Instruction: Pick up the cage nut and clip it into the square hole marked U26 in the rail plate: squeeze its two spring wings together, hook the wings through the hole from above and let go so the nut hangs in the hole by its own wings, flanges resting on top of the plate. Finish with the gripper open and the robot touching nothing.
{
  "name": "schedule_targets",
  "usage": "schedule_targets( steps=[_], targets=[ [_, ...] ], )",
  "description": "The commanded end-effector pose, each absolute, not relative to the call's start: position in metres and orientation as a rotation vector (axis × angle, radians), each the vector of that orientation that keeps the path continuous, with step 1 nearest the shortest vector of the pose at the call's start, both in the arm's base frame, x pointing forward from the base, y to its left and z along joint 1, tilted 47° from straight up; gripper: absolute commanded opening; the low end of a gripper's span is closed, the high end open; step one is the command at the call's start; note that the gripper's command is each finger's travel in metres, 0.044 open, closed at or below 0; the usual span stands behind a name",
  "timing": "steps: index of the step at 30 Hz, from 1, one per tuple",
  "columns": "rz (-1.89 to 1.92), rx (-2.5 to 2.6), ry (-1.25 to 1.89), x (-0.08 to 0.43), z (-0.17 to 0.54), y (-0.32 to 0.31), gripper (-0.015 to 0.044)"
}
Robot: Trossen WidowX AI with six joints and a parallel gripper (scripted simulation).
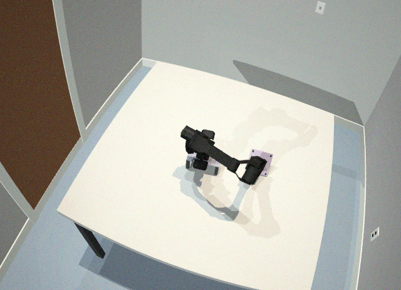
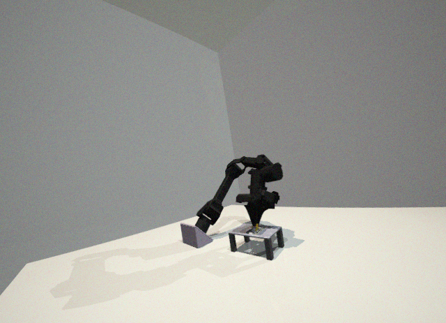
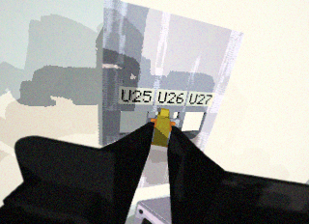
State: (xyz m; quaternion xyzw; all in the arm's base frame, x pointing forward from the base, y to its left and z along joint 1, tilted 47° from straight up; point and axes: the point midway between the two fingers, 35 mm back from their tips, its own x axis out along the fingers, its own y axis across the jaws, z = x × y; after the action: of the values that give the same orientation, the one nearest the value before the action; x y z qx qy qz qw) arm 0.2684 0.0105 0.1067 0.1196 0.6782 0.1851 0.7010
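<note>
Wrist view: cage nut [image 2: 256,227] [image 3: 162,128] seen as yellow block w/ orange bits at its sides, pinched btwn tips of gripper [image 2: 256,224] [image 3: 161,128], held at U26 hole of rail plate [image 2: 266,233] [image 3: 183,50]; seating can't be told.

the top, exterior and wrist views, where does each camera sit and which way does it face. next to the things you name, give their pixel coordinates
Top: high above the table [image 1: 129,183] [image 2: 324,276], angled down; shows the arm [image 1: 223,156] [image 2: 223,188].
Exterior: low, off to one side, looking across at the arm and rail plate [image 1: 215,169] [image 2: 266,233] [image 3: 183,55].
Wrist: on the arm, looking past the gripper [image 2: 256,224] [image 3: 161,129] fingers at the U26 label [image 3: 171,98].
Top and exterior share the arm's whole shape.
</note>
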Motion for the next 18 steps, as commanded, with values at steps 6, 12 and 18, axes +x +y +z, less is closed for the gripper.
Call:
schedule_targets(
  steps=[6,12,18],
  targets=[
    [0.430,0.281,1.514,0.2686,0.1054,0.0109,0.0037],
    [0.440,0.290,1.513,0.2687,0.1050,0.0104,0.0037],
    [0.450,0.299,1.512,0.2689,0.1044,0.0099,0.0037]
  ],
)
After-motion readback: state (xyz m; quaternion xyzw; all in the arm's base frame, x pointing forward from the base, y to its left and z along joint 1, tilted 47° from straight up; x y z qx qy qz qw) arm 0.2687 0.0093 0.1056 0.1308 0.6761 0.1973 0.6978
